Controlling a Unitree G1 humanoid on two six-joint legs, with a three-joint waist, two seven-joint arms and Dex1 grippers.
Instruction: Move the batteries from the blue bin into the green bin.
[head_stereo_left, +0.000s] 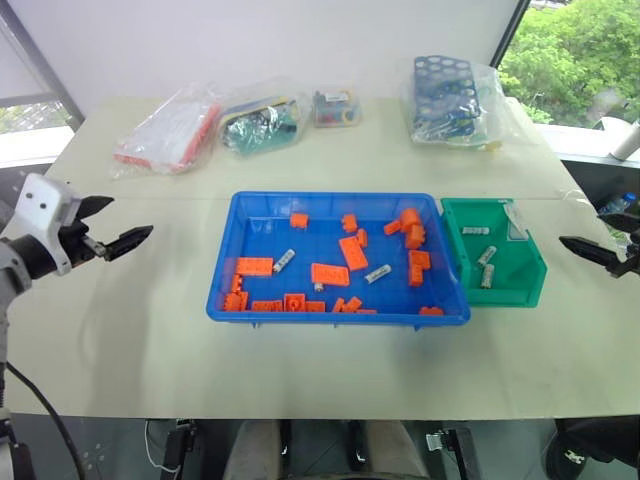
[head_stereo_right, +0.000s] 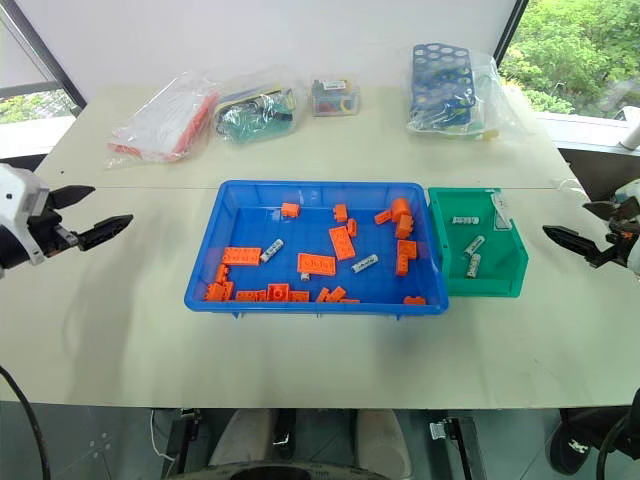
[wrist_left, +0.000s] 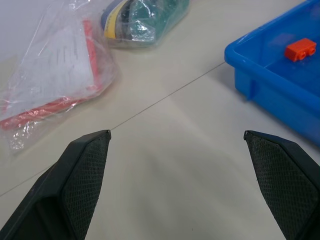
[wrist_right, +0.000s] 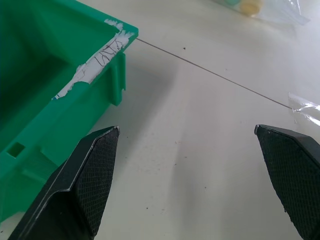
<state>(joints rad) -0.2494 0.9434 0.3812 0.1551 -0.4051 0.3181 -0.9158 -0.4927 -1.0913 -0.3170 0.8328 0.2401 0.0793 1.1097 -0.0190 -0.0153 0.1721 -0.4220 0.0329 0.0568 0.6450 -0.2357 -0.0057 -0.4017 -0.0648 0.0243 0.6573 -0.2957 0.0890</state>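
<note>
Progress check, approx. halfway by count.

Done: you have three batteries lying in the green bin (head_stereo_left: 530, 285), which sits at centre right of the head view, touching the right wall of the blue bin (head_stereo_left: 335, 318). One battery (head_stereo_left: 476, 230) lies near the bin's far wall, two more (head_stereo_left: 487, 255) and (head_stereo_left: 486, 277) sit mid-bin, close together.

Left: at least three batteries are in the blue bin, at frame centre, mixed w/ orange bricks (head_stereo_left: 329, 274). One (head_stereo_left: 284, 261) sits left of centre, just right of a flat brick. One (head_stereo_left: 377, 273) lies right of centre on bare floor, clear of bricks. A third, small one (head_stereo_left: 318, 287) touches the near edge of the big centre brick. More could hide under bricks; you can't tell from here.

Grippers: left gripper (head_stereo_left: 112, 230) hangs at mid-left edge, over bare table (head_stereo_left: 120, 340), well apart from the blue bin, fingers spread wide, nothing between them. Right gripper (head_stereo_right: 592, 232) hangs at mid-right edge, beyond the green bin, fingers also spread, nothing held. Right wrist view shows the green bin's outer corner just beside one finger (wrist_right: 82, 185), no contact.

Judgement: neither arm is on a pick now. You're best off going for the right-of-centre battery first; it's the least crowded.

Bags of parts (head_stereo_left: 165, 135) along the upper edge: not part of the job.
</note>
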